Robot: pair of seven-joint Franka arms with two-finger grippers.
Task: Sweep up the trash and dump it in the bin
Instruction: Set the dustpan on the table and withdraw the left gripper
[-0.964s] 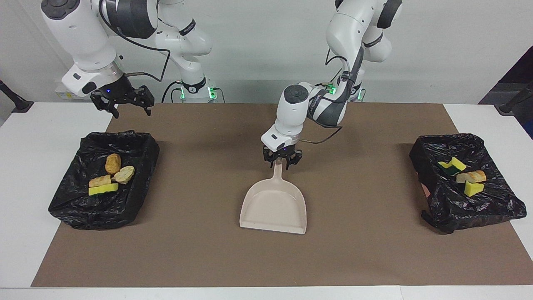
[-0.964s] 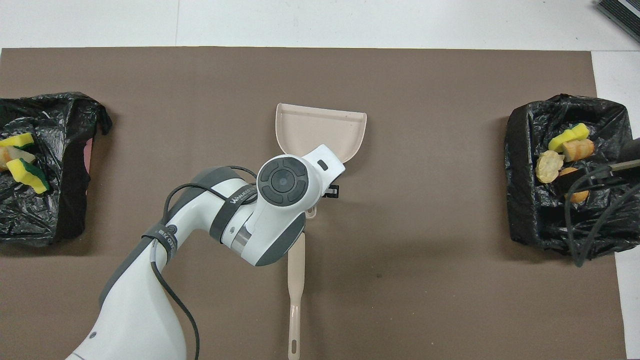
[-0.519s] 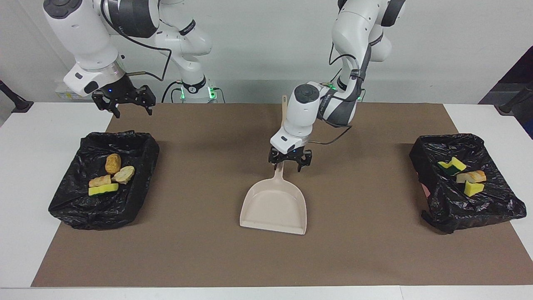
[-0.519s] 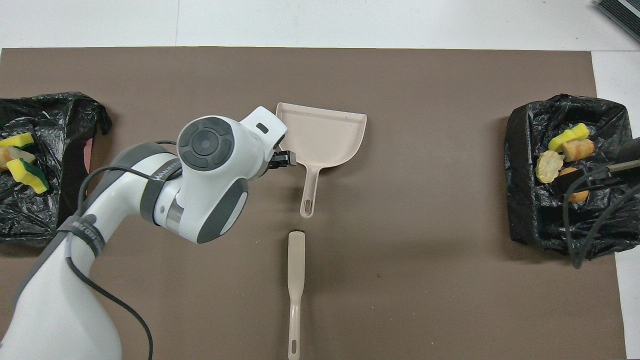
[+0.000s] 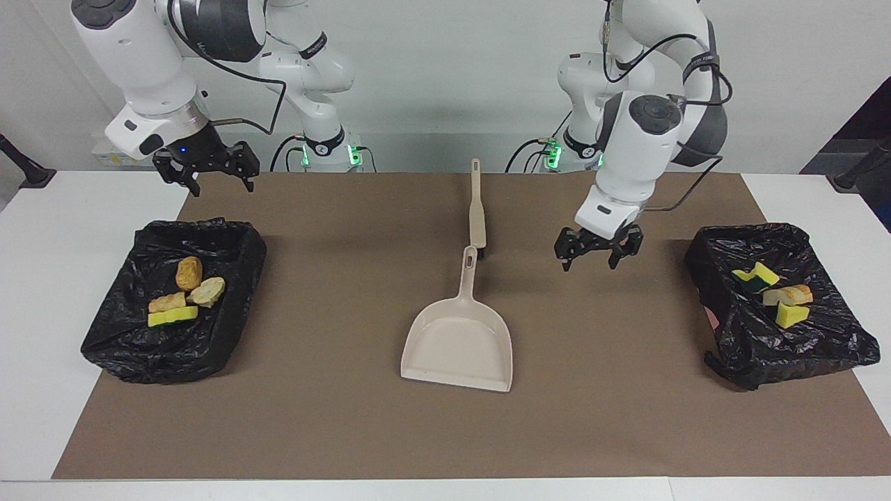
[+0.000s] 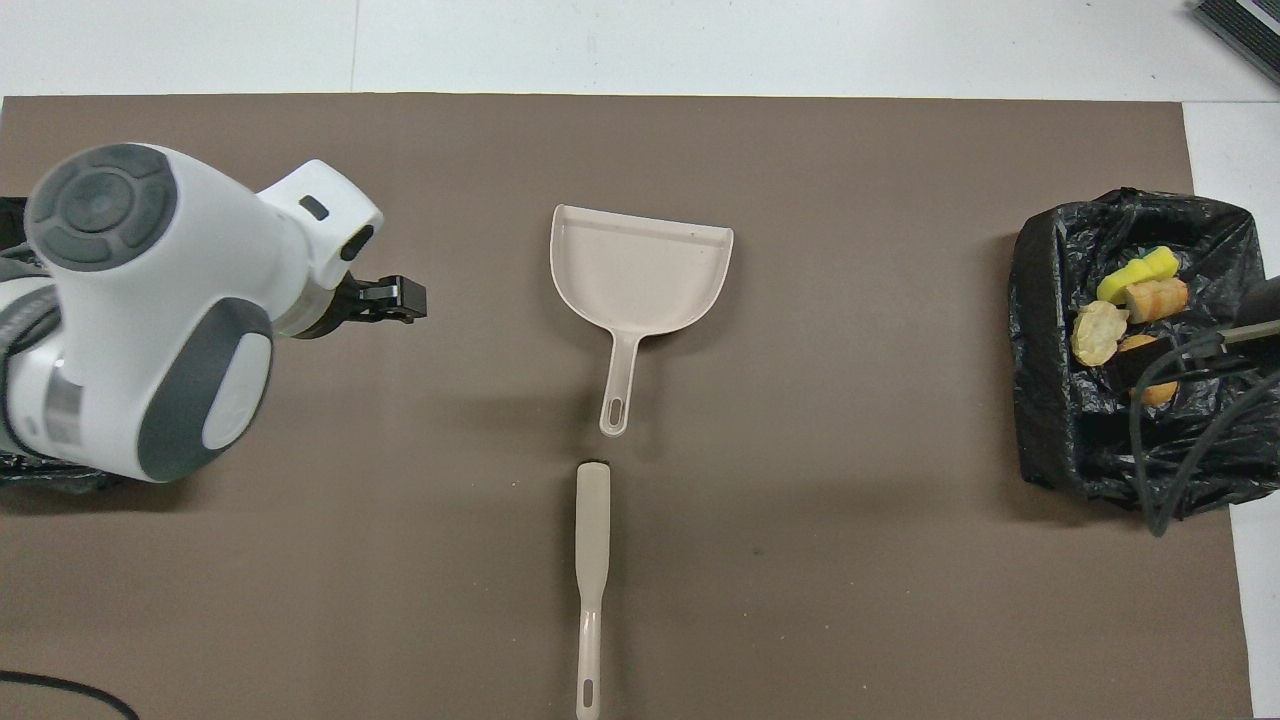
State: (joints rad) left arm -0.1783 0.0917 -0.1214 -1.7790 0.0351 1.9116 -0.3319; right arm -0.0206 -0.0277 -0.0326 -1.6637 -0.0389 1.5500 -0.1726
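Hovering over bare brown mat [image 5: 334,417]: left gripper [image 5: 598,252], fingers spread, holding nothing, up in the air between the beige dustpan [image 5: 459,341] and the black-lined bin at the left arm's end [image 5: 821,348].

Landmark = dustpan, flat on the mat mid-table, handle pointing toward the robots, open mouth away from them. Nothing in the pan.

Beige brush [image 5: 476,205] lies on the mat just nearer to the robots than the dustpan handle, roughly in line with it, tip close to the handle end; cannot tell if they touch.

Trash all in the bins, none near the dustpan:
- bin at the left arm's end: yellow and yellow-green sponge bits [image 5: 762,276] plus a tan bread chunk [image 5: 790,295].
- black-lined bin at the right arm's end [image 5: 125,348]: three tan-golden bread chunks [image 5: 188,273] and a yellow-green sponge bit [image 5: 172,316].

Right gripper [image 5: 209,170] waits in the air, fingers spread and empty, over that bin, well apart from the dustpan.
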